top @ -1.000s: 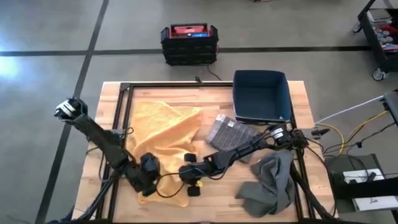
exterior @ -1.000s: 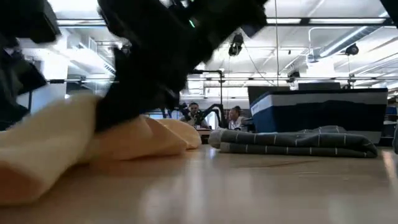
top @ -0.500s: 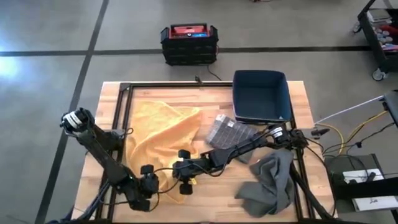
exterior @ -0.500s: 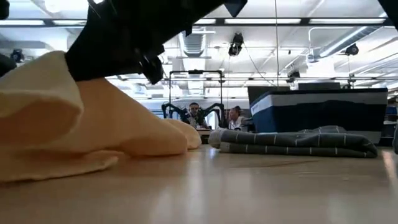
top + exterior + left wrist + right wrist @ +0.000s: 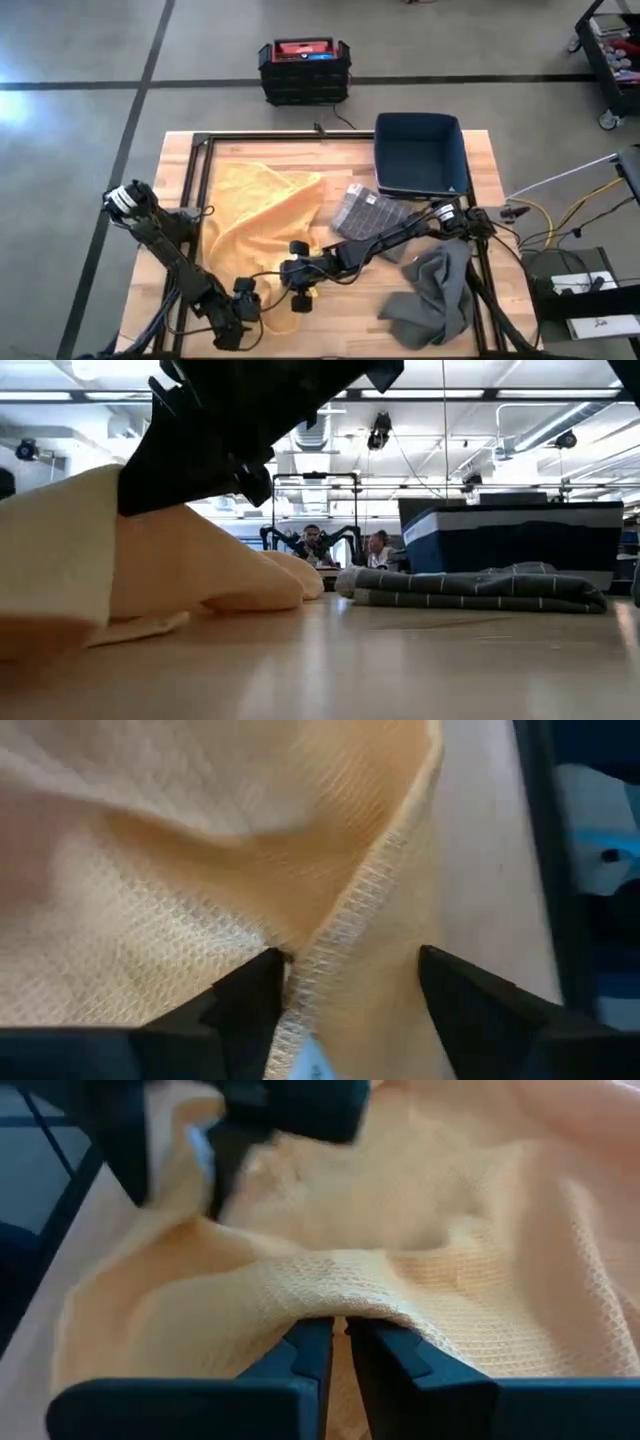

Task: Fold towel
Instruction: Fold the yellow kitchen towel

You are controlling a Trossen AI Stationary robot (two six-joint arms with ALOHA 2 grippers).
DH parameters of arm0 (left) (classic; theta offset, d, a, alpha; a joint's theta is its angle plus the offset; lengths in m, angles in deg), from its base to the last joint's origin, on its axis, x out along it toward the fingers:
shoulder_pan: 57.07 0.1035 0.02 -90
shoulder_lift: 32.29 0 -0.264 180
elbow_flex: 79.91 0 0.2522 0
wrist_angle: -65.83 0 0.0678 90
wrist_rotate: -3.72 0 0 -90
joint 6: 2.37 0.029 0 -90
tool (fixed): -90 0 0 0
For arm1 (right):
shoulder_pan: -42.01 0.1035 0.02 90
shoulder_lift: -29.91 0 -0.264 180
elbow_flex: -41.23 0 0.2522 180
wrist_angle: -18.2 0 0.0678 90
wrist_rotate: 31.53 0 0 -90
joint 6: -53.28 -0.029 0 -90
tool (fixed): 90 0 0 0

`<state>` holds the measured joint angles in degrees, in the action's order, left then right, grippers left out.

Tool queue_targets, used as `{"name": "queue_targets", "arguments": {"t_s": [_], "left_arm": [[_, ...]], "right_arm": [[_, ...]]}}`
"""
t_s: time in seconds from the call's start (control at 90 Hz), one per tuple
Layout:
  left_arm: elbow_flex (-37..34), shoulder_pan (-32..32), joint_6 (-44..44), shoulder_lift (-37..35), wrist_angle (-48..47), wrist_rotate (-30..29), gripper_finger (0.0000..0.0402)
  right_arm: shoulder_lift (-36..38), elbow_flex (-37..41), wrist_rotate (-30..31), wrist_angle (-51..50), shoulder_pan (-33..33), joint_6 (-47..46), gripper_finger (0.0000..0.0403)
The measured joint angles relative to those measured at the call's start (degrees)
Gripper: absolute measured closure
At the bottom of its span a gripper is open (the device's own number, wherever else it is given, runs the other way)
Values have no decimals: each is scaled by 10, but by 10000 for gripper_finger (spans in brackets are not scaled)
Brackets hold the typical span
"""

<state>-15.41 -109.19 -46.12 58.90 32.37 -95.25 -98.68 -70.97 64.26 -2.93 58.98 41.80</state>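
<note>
Because I wanted the yellow towel (image 5: 262,205) stretched for folding, my left gripper (image 5: 243,303), fingers parted around its hem, and right gripper (image 5: 297,282), pinching a ridge, sat at six o'clock.

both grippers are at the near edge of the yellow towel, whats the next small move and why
Probably lift that edge and carry it toward the far side. The right gripper is shut on the yellow towel, a fold pinched in its jaws. The left gripper has the hem between open jaws, so it should close first.

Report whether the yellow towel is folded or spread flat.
Neither: the yellow towel lies rumpled and partly doubled over on the table. The right gripper pinches a raised fold; the left gripper straddles its hem.
</note>
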Motion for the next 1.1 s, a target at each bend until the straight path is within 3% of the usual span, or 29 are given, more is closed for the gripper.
{"name": "queue_targets", "arguments": {"t_s": [0.278,0.556,0.744,0.856,1.1], "left_arm": [[3,-6,7,11,14,-3,314],[-2,-5,12,78,65,44,347],[17,-4,17,58,37,81,395],[47,-11,13,6,-28,41,400],[98,-26,6,-139,-204,-100,401]], "right_arm": [[0,0,3,-4,-3,0,373],[0,0,3,-9,-4,0,379],[7,-16,2,-40,-5,15,380],[30,-54,-1,-123,-2,24,378],[46,-179,-2,-418,23,10,374]]}}
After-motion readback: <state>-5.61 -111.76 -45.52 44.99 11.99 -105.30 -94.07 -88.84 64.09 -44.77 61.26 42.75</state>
